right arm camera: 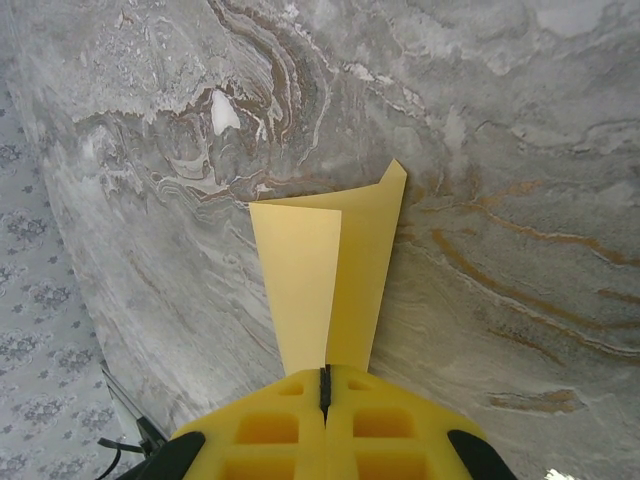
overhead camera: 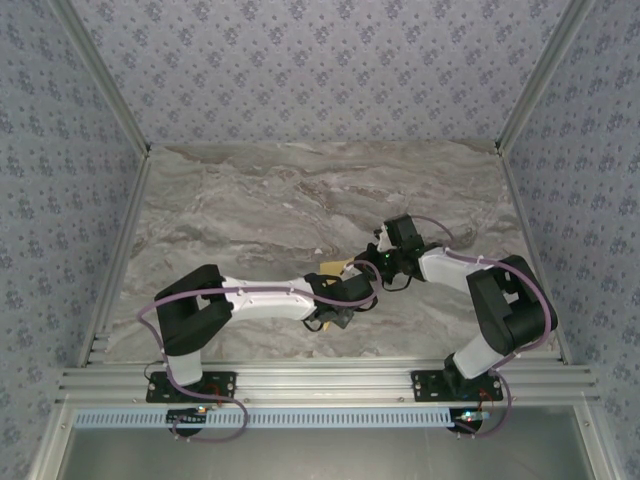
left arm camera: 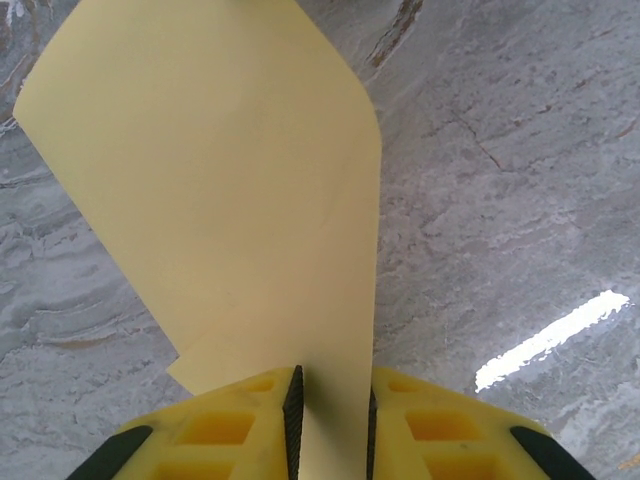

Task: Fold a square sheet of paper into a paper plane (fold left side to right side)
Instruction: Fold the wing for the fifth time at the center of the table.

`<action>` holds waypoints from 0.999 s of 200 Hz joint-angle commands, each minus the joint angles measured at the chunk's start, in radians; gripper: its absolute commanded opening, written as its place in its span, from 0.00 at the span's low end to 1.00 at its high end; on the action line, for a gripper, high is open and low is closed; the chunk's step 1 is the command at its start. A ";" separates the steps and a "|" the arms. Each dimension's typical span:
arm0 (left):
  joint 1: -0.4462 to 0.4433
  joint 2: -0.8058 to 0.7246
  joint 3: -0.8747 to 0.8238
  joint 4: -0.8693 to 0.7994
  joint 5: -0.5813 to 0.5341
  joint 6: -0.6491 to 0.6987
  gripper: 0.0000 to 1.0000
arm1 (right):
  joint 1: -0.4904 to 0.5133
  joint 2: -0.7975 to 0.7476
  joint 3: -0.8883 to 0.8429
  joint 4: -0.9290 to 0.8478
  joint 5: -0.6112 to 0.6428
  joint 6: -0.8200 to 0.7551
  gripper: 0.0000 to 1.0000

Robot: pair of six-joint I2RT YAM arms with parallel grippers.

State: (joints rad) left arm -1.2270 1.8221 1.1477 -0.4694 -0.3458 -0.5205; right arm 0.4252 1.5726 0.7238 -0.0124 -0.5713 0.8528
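**Two grippers meet on one yellow sheet at mid-table**

Both arms reach inward over the grey marbled table (overhead camera: 250, 200), and their wrists come nearly together a little right of its centre. Between them, in the top view, a small patch of the square sheet of paper (right arm camera: 330, 280) shows, mostly covered by the two wrists.

The right gripper (right arm camera: 323, 372) has its yellow fingers pressed together on the sheet. The black pads meet in a thin line, and the paper comes straight out of that seam. From this wrist camera the sheet rises away from the fingers as a narrow, partly folded shape. One paler flap lies over the left half, a deeper-coloured layer shows on the right, and a pointed corner sticks up at the far right. The marble lies beyond it, but I cannot tell whether the far edge touches the table.

The left gripper (left arm camera: 332, 400) has its jaws a little apart. The paper runs through the gap between the two black pads, and I cannot tell whether either pad presses on it. From this wrist camera the sheet spreads wide and curves, climbing up and to the left. Its right edge bends in a soft arc above the marble. A bright streak of reflected light (left arm camera: 550, 340) lies on the table to the right of the fingers.

Blue-grey patterned walls (overhead camera: 60, 150) enclose the table on three sides.
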 commanded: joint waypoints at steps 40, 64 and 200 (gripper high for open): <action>-0.003 -0.005 0.016 0.023 0.004 0.001 0.14 | -0.030 -0.048 -0.001 0.034 0.003 -0.019 0.25; 0.026 -0.024 -0.014 0.084 0.066 -0.012 0.12 | -0.067 -0.121 -0.029 0.028 0.019 -0.045 0.38; 0.290 -0.153 -0.341 0.746 0.620 -0.277 0.11 | -0.158 -0.308 -0.247 0.120 -0.051 -0.193 0.53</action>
State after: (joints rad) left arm -0.9653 1.7004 0.8398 0.0921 0.1375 -0.7109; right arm 0.2405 1.2594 0.5148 -0.0166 -0.5838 0.6708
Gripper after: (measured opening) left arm 0.112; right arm 0.526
